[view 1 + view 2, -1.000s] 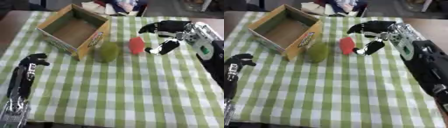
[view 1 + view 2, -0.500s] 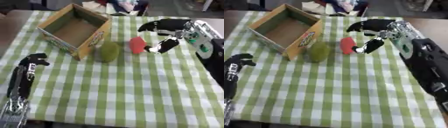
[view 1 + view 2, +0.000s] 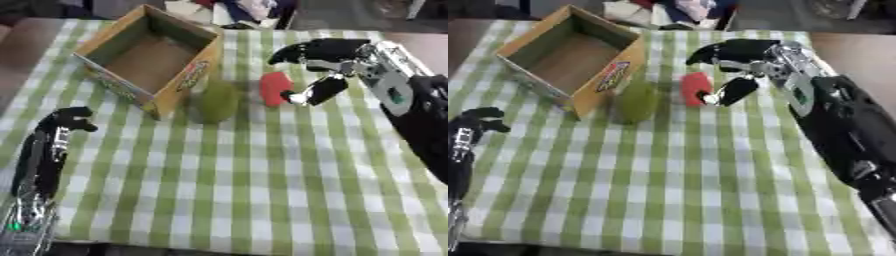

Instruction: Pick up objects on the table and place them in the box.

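While the robot is looking down at the checked table [image 3: 262,190], these points are showing:

Count of boxes: one cardboard box [image 3: 157,55] is sitting open-topped at the far left of the table, tilted askew to the table's edge, with nothing showing inside it.

Count of loose objects: two are lying on the cloth. One green rounded object [image 3: 215,101] is resting just beside the box's near right corner, and one red object [image 3: 275,88] is lying just to the right of it, apart from the box.

Right hand: the right hand [image 3: 325,65] is reaching in from the right side and spreading wide around the red object; its fingers [image 3: 302,50] are arching over the far side, and its thumb [image 3: 322,90] is sitting at the object's right edge, seeming to touch it. It is not yet closing on the object.

Left hand: the left hand [image 3: 68,120] is idling near the lower left of the table with its fingers curled, holding nothing and staying well apart from the box and both objects.

Far edge: a heap of mixed cloth [image 3: 245,12] is lying beyond the table.
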`<state>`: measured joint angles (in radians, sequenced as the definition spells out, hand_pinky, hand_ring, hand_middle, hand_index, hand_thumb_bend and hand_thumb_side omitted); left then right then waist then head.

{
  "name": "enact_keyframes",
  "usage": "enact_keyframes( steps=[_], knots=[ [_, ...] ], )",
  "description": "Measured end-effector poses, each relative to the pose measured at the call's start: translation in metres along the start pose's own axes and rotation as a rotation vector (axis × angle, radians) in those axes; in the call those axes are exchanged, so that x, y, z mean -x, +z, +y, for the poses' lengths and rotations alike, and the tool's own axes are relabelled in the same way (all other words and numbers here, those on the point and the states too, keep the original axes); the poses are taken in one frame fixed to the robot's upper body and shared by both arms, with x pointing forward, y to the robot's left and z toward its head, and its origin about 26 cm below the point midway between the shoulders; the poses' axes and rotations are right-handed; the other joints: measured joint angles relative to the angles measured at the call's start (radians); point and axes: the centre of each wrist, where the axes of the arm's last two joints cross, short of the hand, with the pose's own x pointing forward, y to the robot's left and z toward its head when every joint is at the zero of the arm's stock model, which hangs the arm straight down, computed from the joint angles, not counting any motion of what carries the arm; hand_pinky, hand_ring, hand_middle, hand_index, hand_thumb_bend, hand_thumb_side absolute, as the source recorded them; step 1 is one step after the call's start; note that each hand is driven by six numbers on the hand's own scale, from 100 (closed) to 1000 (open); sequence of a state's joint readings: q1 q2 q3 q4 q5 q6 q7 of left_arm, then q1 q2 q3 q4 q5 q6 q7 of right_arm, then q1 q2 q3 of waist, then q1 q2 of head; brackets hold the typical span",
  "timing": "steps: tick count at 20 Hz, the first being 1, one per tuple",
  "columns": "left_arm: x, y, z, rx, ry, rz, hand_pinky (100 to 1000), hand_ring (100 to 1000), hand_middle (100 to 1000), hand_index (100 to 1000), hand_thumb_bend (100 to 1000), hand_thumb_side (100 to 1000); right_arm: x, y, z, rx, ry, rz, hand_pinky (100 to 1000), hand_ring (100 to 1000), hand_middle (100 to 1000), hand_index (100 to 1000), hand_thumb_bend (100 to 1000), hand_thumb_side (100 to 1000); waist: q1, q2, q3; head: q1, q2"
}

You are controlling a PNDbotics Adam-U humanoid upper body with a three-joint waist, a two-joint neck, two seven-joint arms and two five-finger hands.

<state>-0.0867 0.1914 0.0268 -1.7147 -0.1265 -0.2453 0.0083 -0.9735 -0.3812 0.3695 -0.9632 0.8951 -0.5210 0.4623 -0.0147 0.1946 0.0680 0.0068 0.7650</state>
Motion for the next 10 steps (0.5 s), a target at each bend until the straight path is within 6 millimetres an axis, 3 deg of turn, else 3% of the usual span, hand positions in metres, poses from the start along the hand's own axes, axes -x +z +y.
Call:
enact_keyframes(
  steps=[10],
  knots=[
    [0.0, 0.0, 0.0, 0.003, 0.004, -0.001, 822, 577, 645, 734, 100, 885, 0.003, -0.009, 0.013, -0.016, -0.029, 0.036, 821, 937, 932, 1000, 161, 712, 0.006, 0.004, 0.003, -0.008, 0.0]
  ],
)
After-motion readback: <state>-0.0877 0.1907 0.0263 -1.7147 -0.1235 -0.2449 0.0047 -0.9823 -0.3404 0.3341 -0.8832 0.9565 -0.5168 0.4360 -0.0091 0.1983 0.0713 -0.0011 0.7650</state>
